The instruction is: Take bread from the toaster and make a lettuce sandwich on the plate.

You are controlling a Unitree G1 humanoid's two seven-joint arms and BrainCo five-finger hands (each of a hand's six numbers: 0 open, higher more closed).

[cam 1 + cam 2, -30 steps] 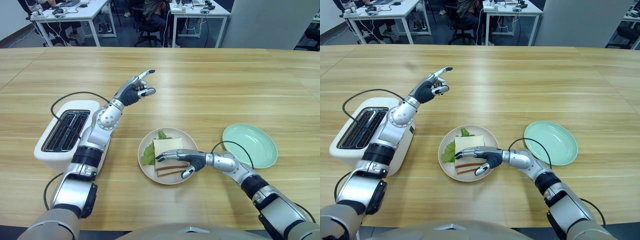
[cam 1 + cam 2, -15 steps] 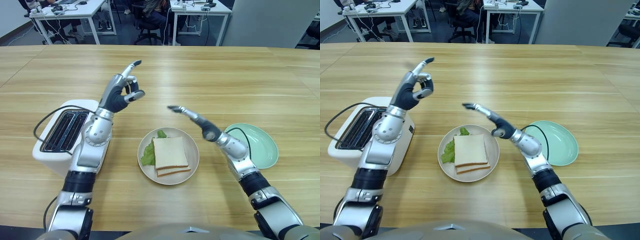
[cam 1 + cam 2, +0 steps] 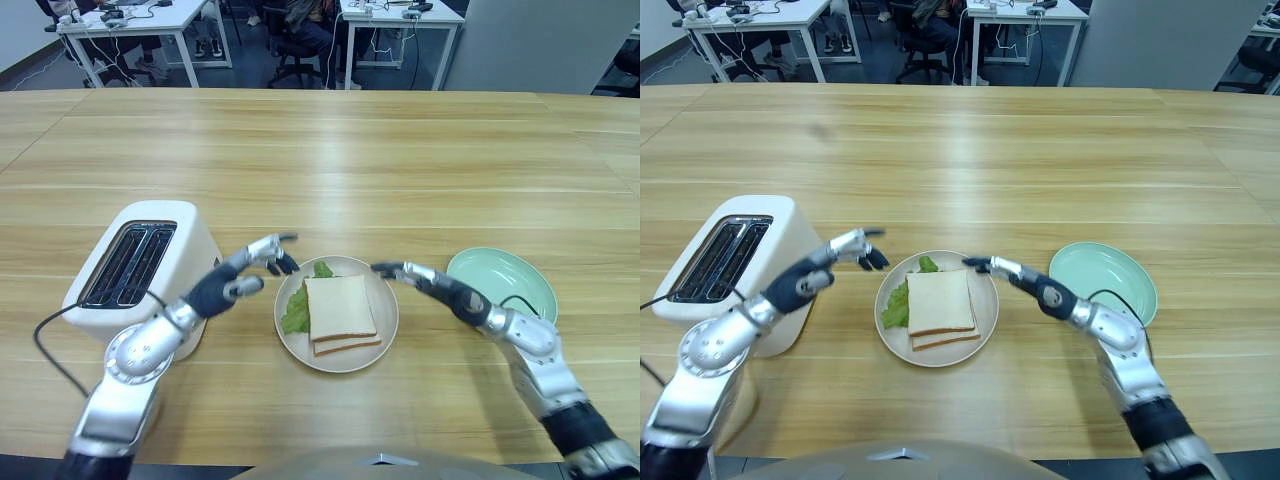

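Now your sandwich (image 3: 340, 308) sits assembled on the plate (image 3: 340, 360) at lower centre, with lettuce (image 3: 296, 310) peeking out on its left. Both hands flank the plate, released and empty: left hand (image 3: 255, 270) near the rim, right hand (image 3: 435, 287) opposite. Both have dropped from raised poses half a second ago. Further left, the toaster (image 3: 135, 265) shows bare slots. Likely only withdrawal remains, so pull back without nudging the plate.

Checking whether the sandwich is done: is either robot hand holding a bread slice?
No, the left robot hand and right robot hand hold nothing beside the plate, where both bread slices lie stacked.
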